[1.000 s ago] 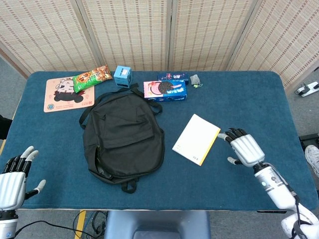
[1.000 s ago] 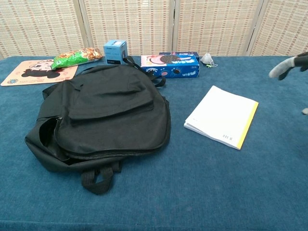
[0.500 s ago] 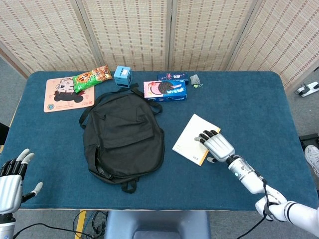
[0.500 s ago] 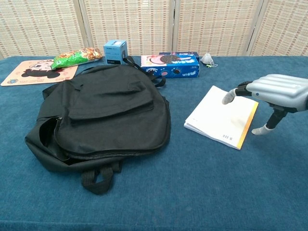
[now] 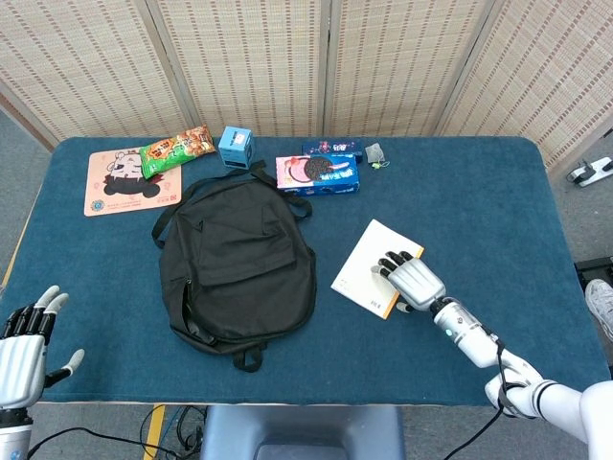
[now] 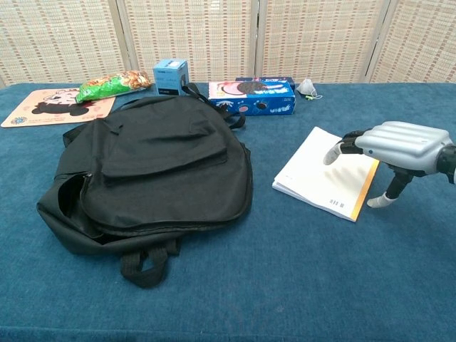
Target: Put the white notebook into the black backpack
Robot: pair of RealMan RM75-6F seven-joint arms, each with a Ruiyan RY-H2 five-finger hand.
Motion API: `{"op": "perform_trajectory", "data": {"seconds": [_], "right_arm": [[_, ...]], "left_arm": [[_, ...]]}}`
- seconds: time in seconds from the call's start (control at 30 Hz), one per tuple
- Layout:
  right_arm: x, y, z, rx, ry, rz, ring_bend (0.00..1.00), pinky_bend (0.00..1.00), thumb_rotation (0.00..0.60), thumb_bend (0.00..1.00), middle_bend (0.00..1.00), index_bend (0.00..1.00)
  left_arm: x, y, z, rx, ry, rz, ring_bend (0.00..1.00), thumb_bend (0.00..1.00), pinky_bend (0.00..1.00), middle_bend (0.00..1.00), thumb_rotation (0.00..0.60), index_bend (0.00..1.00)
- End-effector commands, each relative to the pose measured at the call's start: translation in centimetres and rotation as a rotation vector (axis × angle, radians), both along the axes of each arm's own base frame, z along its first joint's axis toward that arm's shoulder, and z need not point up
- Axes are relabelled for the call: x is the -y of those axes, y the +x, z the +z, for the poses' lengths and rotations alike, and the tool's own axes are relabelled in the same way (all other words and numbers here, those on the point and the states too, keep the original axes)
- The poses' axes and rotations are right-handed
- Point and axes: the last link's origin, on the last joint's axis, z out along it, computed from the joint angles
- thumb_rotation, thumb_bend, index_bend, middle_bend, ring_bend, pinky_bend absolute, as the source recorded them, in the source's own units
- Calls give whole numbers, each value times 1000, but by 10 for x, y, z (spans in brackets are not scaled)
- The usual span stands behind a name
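The backpack (image 5: 237, 262) lies flat on the blue table (image 5: 498, 192) just as it did a second ago, its opening toward the robot's near-left and only slightly gaping, so nothing has gone into it yet. The notebook (image 5: 372, 264) has not moved either: it lies flat on the cloth to the right of the backpack, near it but apart, its yellow edge toward the right hand. What has changed is the right hand (image 5: 414, 280). A second ago it hung off to the right of the notebook; now it has come in over the yellow edge, palm down, with its fingers (image 6: 340, 147) reaching over the white cover and the thumb pointing down just outside the edge. It is empty and spread, not clamped on anything; whether the fingertips actually touch the paper cannot be told from either view. This reads as the approach to the pick-up being nearly over, with the grasp itself not yet made. The left hand (image 5: 24, 340) has shifted only slightly at the table's near-left corner, released and empty, well away from the backpack.
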Motion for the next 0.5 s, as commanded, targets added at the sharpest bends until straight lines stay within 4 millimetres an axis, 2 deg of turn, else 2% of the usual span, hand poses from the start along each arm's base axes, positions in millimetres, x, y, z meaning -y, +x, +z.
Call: {"op": "perform_trajectory", "data": {"seconds": [0.03,0.5], "right_arm": [[2,0,-2,-3,4,0,116,201,600,103,202,218],[11,1,-10,-24,5,-2,115,201,600,103,203,218]], "left_arm": [[0,0,0,0,0,1,150,221,140,118,600,135],[-1,-2,-1,-1,-3,10,150,221,140,119,600,135]]}}
